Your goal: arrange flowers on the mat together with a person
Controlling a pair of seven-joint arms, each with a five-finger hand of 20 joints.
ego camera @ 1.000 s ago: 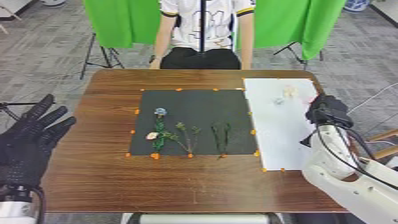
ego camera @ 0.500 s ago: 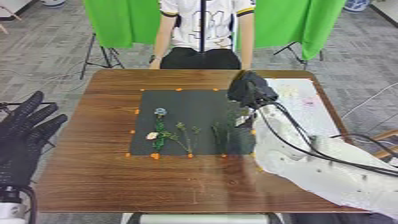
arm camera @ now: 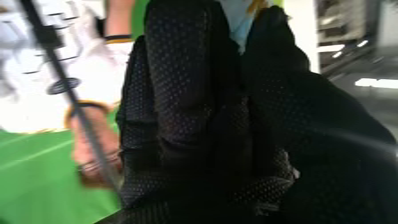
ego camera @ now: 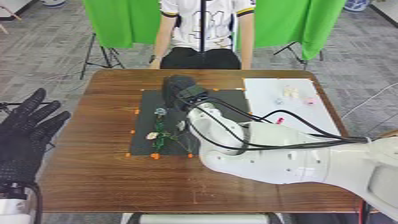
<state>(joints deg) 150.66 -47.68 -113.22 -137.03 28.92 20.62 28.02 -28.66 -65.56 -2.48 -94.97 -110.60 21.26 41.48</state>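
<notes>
My right hand [ego camera: 184,89] is over the back part of the black mat [ego camera: 142,102] in the head view. In the right wrist view the right hand [arm camera: 182,90] has straight fingers; a pale blue patch shows beside them, too unclear to name. On the mat lie a blue flower [ego camera: 160,111], a pale pink flower [ego camera: 152,135] with green leaves and a thin green sprig [ego camera: 180,140], partly behind my right arm. The arm covers the mat's right part. My left hand [ego camera: 27,137] is open, off the table's left side.
The white sheet [ego camera: 264,89] at the right bears a yellowish flower [ego camera: 290,91], a pale blue one [ego camera: 278,101] and a pink one [ego camera: 309,101]. Orange tape marks the mat's edges. My right arm spans the table's right half.
My right hand has swung left from the white sheet's right edge to over the black mat. The arm now hides the dark green stems there. My left hand has shifted slightly.
</notes>
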